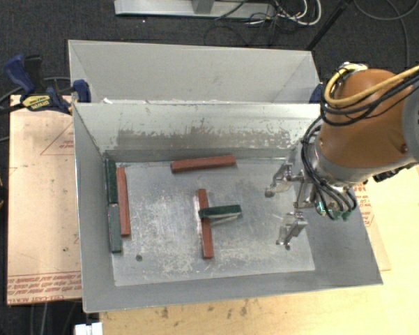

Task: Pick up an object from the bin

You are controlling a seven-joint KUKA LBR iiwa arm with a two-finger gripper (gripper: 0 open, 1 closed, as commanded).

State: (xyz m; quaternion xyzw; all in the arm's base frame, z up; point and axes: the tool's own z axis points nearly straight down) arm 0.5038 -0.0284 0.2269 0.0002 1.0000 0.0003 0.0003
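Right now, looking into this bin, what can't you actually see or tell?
- Camera view: part of the centre red stick is covered by the green stick lying across it.
- Camera view: the right side of the bin is hidden under the robot's orange wrist.
- Whether the open gripper touches the floor cannot be judged from above.

The arm is grey and ends in a big round orange cover, smooth and a little shiny. Over the far side of the cover run yellow cables. On its near left side there are thin black cables with a small green part. The gripper, left of the cover, is of silver metal and has two thin fingers.
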